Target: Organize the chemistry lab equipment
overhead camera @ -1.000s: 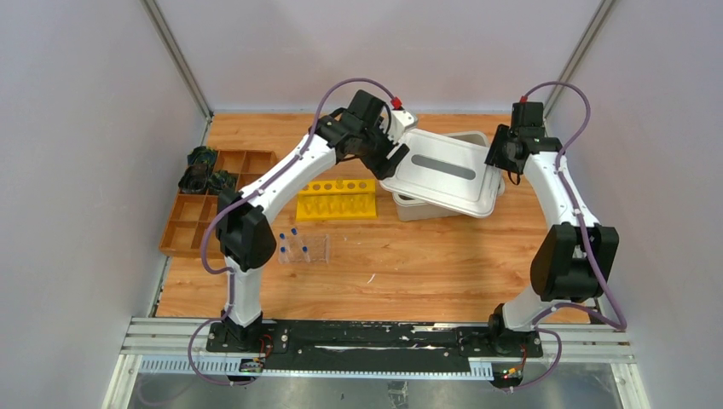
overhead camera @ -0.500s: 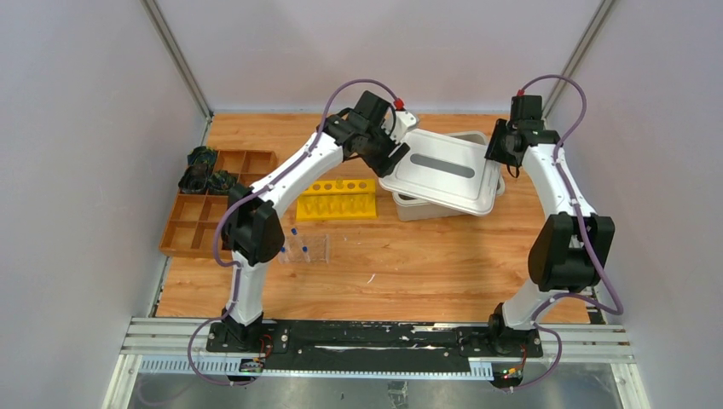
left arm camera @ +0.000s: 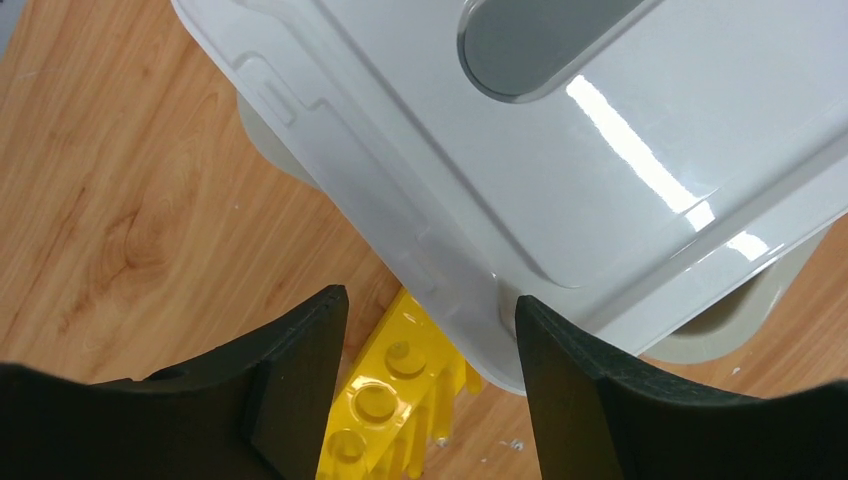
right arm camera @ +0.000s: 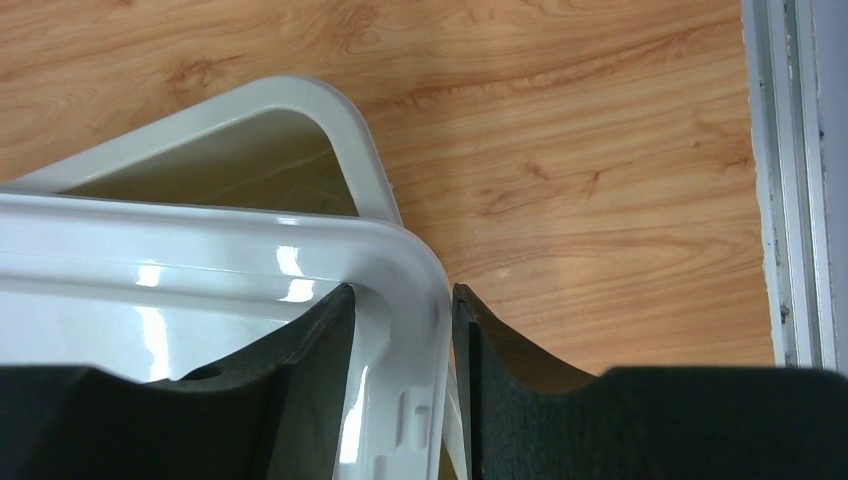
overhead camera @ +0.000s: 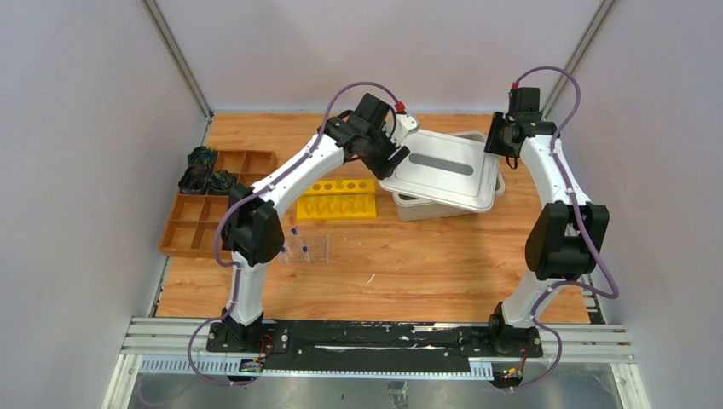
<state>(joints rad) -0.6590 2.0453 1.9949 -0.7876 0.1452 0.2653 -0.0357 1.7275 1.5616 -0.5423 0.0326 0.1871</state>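
A white lid (overhead camera: pixel 443 170) lies askew on a white bin (overhead camera: pixel 418 209). My left gripper (overhead camera: pixel 394 160) is at the lid's left edge. In the left wrist view it (left arm camera: pixel 430 300) stands open, the lid's edge (left arm camera: pixel 450 270) crossing the gap near the right finger and not pinched. My right gripper (right arm camera: pixel 404 288) is shut on the lid's right corner rim (right arm camera: pixel 420 270), one finger inside and one outside. A clear rack (overhead camera: pixel 305 248) with blue-capped tubes (overhead camera: pixel 292 232) stands in front of the yellow rack (overhead camera: pixel 337 200). A small white piece (overhead camera: pixel 372 278) lies on the table.
An orange compartment tray (overhead camera: pixel 192 223) sits at the left edge, with dark green items (overhead camera: pixel 205 170) at its far end. The yellow rack (left arm camera: pixel 385 400) shows under the left gripper. The bin's rim (right arm camera: pixel 290 105) shows behind the lid. Metal rails (overhead camera: pixel 375 336) run along the near edge.
My right gripper has moved back along the lid's right side to its corner and its jaws have narrowed onto the rim. The left jaws have narrowed a little.
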